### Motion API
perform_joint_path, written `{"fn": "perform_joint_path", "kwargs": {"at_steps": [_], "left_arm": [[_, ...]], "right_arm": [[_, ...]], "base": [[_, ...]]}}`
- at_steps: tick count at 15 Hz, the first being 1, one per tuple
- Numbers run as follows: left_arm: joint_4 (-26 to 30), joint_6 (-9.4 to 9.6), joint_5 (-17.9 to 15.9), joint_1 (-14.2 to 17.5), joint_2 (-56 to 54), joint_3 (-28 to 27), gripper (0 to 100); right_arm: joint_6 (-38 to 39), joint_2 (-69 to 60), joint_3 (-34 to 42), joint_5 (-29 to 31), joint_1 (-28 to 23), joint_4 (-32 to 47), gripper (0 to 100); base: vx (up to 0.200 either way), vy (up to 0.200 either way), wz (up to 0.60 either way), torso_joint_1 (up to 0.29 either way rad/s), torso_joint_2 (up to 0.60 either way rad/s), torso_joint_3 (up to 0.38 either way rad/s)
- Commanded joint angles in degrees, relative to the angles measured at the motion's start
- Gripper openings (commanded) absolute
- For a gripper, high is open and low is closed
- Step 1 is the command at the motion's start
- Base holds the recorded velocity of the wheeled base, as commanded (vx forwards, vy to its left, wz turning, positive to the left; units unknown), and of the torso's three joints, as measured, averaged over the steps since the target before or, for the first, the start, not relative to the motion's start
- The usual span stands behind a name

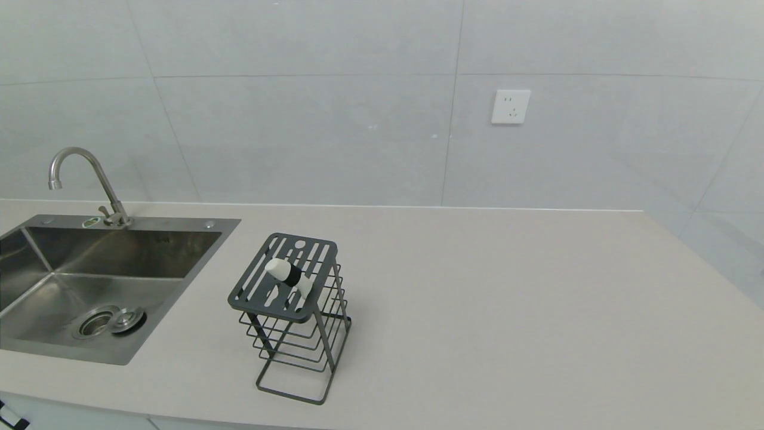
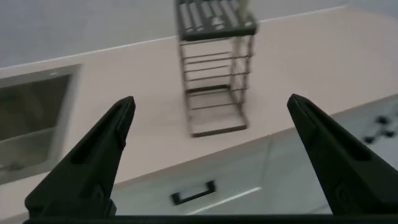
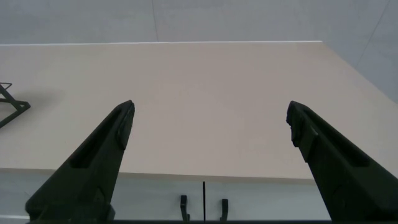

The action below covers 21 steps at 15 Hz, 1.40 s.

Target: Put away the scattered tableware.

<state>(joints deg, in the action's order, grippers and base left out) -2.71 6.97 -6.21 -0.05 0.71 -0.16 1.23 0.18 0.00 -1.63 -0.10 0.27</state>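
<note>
One dark wire rack point(image 1: 268, 309) stands on the counter point(image 1: 507, 298), with the steel sink point(image 1: 119, 251) off toward its 9 o'clock. Through a slot in the rack's top pokes a single utensil handle point(image 1: 285, 273): white with a black band, stubby and rounded. Its long axis is tilted, with the free end leaning toward 10 o'clock, and the lower part cannot be made out. The sink holds only its drain strainer point(image 1: 110, 319). The left gripper point(image 2: 211, 102) and right gripper point(image 3: 208, 106) hang before the counter edge, each with its fingers spread wide and nothing between them.
</note>
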Motion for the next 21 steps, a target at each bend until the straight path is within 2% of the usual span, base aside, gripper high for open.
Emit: {"fn": "perform_joint_path", "kwargs": {"at_steps": [1, 4, 5, 7, 12, 16, 21], "left_arm": [[0.51, -2.05, 2.78, 0.05, -0.71, 0.16, 100], [2.35, -4.25, 3.83, 0.05, -0.71, 0.16, 100], [2.53, -4.42, 3.66, 0.05, -0.71, 0.16, 100], [2.62, -5.30, 3.57, 0.05, -0.71, 0.16, 100], [2.71, -5.65, 3.48, 0.05, -0.71, 0.16, 100], [2.71, -5.65, 3.39, -0.04, -0.71, 0.16, 100], [2.71, -5.65, 3.39, 0.05, -0.71, 0.16, 100]], "right_arm": [[0.09, -0.01, 0.00, -0.04, 0.01, 0.00, 100], [0.00, -0.01, 0.00, 2.07, 0.01, 0.00, 100], [-0.18, -0.01, 0.00, 2.60, 0.01, 0.00, 100], [-0.26, 0.08, 0.00, 0.75, 0.10, 0.08, 100], [-0.35, 0.08, 0.00, 0.40, 0.10, 0.08, 100], [-0.26, 0.08, 0.00, 0.40, 0.10, 0.08, 100], [-0.26, 0.08, 0.00, 0.40, 0.10, 0.08, 100]], "base": [[0.000, 0.000, 0.00, 0.000, 0.00, 0.000], [0.000, 0.000, 0.00, 0.000, 0.00, 0.000], [0.000, 0.000, 0.00, 0.000, 0.00, 0.000], [0.000, 0.000, 0.00, 0.000, 0.00, 0.000], [0.000, 0.000, 0.00, 0.000, 0.00, 0.000], [0.000, 0.000, -0.60, 0.001, 0.00, 0.002], [0.000, 0.000, 0.00, 0.000, 0.00, 0.000]]}}
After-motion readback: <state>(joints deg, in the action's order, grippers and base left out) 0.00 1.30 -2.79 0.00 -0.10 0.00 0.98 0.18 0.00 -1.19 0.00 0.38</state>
